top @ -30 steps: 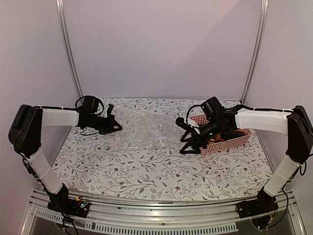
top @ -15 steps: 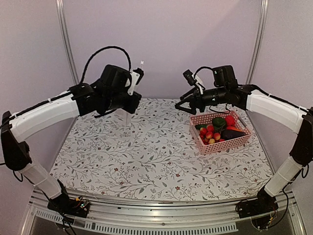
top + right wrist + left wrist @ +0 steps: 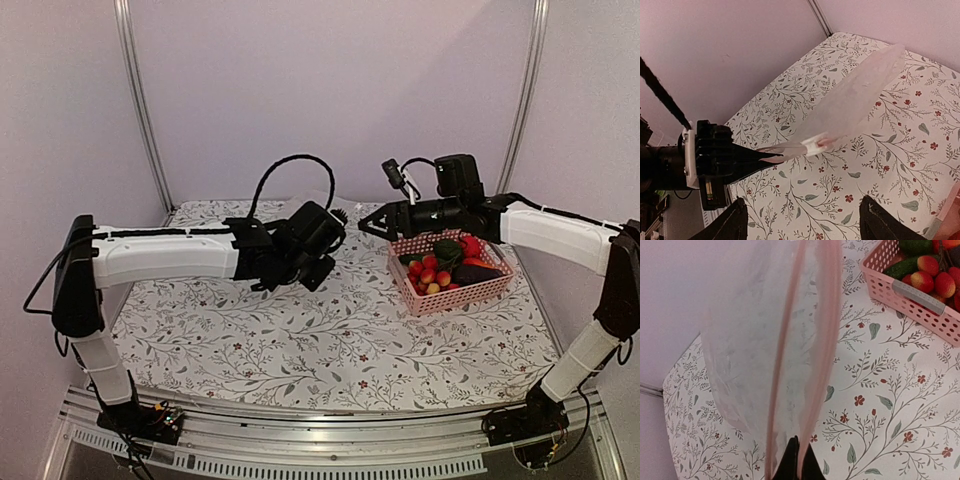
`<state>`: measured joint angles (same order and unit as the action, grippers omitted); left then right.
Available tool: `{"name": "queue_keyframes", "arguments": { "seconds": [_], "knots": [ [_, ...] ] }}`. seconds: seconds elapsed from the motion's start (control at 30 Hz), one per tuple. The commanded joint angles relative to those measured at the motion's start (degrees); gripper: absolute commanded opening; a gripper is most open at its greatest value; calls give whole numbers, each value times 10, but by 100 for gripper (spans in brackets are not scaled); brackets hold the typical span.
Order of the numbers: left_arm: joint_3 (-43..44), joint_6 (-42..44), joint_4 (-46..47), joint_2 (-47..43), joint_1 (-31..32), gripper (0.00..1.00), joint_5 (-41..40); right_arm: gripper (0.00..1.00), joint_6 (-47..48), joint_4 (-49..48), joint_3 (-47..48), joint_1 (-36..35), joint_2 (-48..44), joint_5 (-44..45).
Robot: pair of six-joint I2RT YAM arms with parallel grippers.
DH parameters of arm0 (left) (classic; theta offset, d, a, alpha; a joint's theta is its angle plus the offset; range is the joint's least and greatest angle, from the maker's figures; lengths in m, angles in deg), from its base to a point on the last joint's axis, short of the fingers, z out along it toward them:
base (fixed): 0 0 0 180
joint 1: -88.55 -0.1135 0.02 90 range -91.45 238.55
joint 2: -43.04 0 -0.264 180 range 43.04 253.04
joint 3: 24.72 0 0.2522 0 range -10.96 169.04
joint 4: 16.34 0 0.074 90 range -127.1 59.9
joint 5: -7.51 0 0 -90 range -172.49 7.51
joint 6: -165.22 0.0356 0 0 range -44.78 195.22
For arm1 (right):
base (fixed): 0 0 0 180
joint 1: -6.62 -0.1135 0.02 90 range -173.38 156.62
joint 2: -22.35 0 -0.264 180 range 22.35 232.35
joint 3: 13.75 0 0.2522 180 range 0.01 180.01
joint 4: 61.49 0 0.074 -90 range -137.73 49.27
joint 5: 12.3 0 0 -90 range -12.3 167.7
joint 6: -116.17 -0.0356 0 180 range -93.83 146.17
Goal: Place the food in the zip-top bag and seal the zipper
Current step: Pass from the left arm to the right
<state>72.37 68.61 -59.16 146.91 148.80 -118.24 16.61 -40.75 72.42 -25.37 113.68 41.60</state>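
So, table [image 3: 300, 340]: floral cloth, arms meet over its far middle. The bag [image 3: 765, 340] is off the table, held edge-on in the air just left of the basket [image 3: 940, 320]. All the food [image 3: 440, 268] I can see sits in the basket; none in the bag.

The left tool [image 3: 797, 452] is closed down on one corner of the bag's mouth edge, and the bag sticks out from it towards the right arm. The right tool [image 3: 807, 222] is spread wide, holds nothing, and faces the bag from near.

The zipper [image 3: 785, 365] shows as two pinkish strips running slightly apart, so the mouth looks part open. There's a small white tab [image 3: 812, 146] on that edge at the end away from the left grip, maybe a slider, can't tell.

My read: the step is opening the mouth for loading. Suggestions:
- Keep the left pinch fixed; the film is soft and will fold if that arm swings.
- Bring the right tool onto one strip only, away from the tab, then pull the lips apart. Catching both strips would press it shut.
- Settle the bag on the table mouth towards the basket, so the carries are short.
- Risk: clear film, the overhead view barely shows it, so trust the wrist views for alignment.
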Motion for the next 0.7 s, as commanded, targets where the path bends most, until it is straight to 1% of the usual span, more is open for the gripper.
{"name": "queue_keyframes", "arguments": {
  "seconds": [0.0, 0.1, 0.3, 0.67],
  "knots": [
    [9, -37, 33, -3, 6, 0, -2, 75, -74, -41, -42, 9, -32, 7],
    [8, -52, 46, -3, 6, 0, 15, 74, -92, -58, -51, 9, -38, -17],
    [10, -73, 74, 9, 8, 0, 48, 74, -109, -82, -36, 9, -21, -52],
    [41, -76, 80, 37, 24, 0, 53, 70, -147, -96, -13, 9, 23, -76]
  ]
}}
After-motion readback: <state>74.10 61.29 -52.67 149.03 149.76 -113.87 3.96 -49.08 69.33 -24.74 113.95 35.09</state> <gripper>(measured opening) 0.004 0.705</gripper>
